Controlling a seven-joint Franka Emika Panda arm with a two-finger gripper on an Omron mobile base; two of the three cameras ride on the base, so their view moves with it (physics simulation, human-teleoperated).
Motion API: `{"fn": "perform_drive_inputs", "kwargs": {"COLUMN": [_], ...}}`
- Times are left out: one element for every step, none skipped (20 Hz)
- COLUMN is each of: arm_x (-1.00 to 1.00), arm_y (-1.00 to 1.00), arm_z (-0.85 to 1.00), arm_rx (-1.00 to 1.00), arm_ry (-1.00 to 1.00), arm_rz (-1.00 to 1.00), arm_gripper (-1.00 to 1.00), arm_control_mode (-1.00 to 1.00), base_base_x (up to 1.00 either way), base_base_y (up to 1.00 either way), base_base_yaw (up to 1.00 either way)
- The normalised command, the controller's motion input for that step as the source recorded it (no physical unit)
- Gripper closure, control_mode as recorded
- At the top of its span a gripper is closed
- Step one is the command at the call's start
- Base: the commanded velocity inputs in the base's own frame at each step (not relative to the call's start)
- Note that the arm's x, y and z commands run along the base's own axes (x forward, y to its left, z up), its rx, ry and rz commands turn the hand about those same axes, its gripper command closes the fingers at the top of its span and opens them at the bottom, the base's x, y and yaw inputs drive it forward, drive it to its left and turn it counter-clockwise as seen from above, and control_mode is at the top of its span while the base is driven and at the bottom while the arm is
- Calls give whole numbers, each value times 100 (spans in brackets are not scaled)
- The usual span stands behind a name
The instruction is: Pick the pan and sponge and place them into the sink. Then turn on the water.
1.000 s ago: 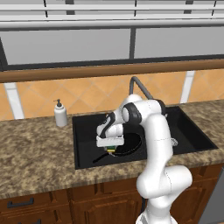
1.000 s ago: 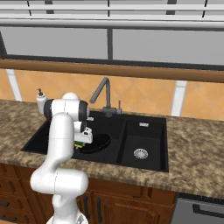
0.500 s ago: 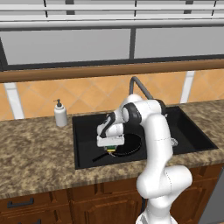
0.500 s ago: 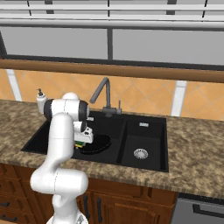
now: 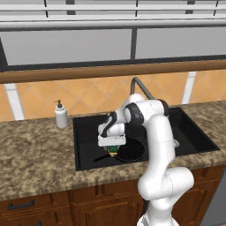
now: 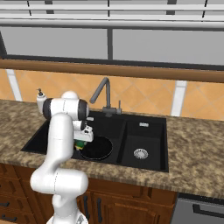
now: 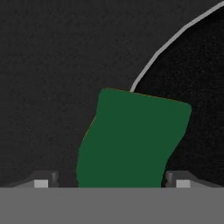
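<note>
Hand view: end effector open, fingertips clear of the sponge — base views add the pan in the sink.

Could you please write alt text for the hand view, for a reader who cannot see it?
A green sponge sits between the two open finger tips of the gripper, over the black sink floor. The pan, with its pale curved rim, lies just behind it at upper right.

No readable text, labels, brands, numbers or signs on anything in view
</note>
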Motion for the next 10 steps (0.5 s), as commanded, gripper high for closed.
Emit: {"fn": "perform_drive_inputs", "kwargs": {"arm_x": [-25,-29,-41,-46,-54,-59,-69,-66,-69,-69], "arm_y": [-10,-16,-18,-15,-13,-18,-20,-24,-19,-11], "arm_z": [93,100,100,100,100,100,100,100,100,100], "arm_rx": [7,10,12,14,15,15,14,13,10,7], "arm_ry": [-8,-10,-12,-14,-13,-11,-13,-11,-11,-12], "arm_rz": [0,0,0,0,0,0,0,0,0,0], "arm_gripper": [-100,-100,-100,-100,-100,-100,-100,-100,-100,-100], "arm_control_mode": [-100,-100,-100,-100,-100,-100,-100,-100,-100,-100], "base_base_x": [0,0,0,0,0,0,0,0,0,0], "base_base_y": [0,0,0,0,0,0,0,0,0,0], "base_base_yaw": [0,0,0,0,0,0,0,0,0,0]}}
